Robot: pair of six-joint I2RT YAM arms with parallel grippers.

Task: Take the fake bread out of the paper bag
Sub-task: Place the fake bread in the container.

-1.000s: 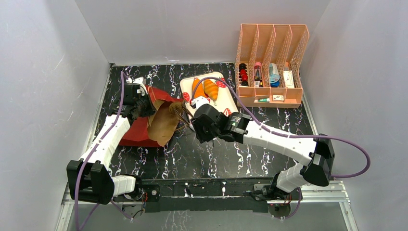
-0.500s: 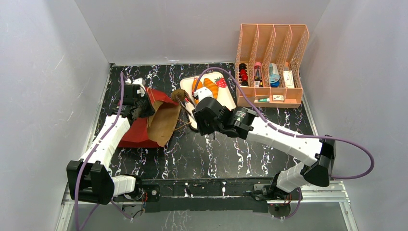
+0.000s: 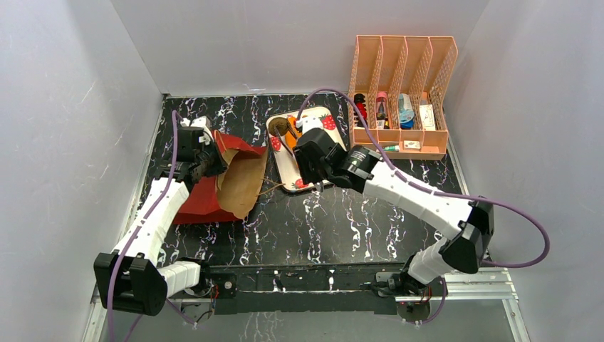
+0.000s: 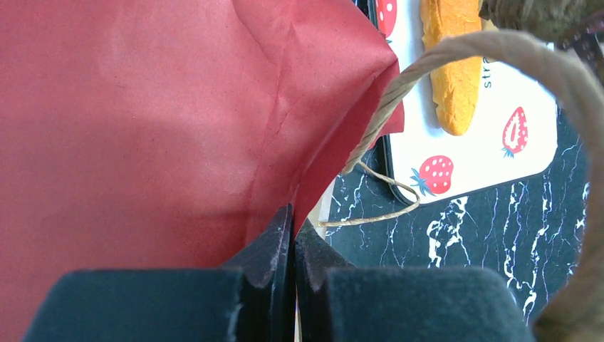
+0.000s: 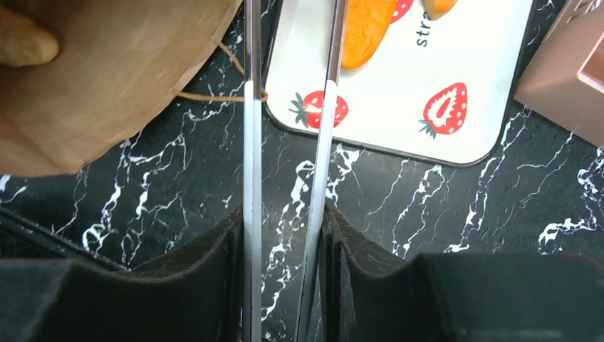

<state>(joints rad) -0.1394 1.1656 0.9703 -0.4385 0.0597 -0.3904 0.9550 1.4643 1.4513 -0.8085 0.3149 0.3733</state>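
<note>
The strawberry tray [image 5: 399,85] shows only the cut-off letters "str".

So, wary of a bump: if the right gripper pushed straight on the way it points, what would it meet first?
Likely the strawberry tray, its near rim lying ahead of the right gripper and its tongs; height above it is unclear.

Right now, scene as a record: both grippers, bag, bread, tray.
left gripper: shut, pinching the red edge of the paper bag
right gripper: shut on metal tongs
tong tips: dark brown roll there, over the tray's far-left corner
paper bag: lying on the table, mouth facing the tray
in bag: one tan piece visible; the rest is hidden
on tray: orange loaves
</note>
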